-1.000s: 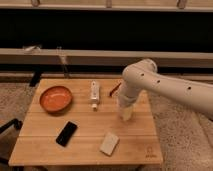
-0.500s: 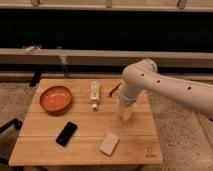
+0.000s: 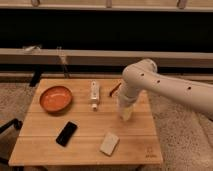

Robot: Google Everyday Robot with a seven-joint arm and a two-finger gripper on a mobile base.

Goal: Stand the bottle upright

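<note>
Wooden table [image 3: 142, 147] before a dark wall: the gripper [image 3: 125, 106] hangs low over it, at a translucent cup [image 3: 128, 116] (whether its grip is wide or narrow, I cannot tell). The bottle [image 3: 94, 94] lies flat on its side, near the gripper but apart, between it and the bowl [image 3: 56, 98]. A phone [image 3: 66, 133] and block [image 3: 109, 143] lie nearer the camera than the gripper.

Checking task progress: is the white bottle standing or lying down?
Lying down: the bottle rests lengthwise on the table, beside the orange bowl. The gripper hangs apart, to its right in view.
</note>
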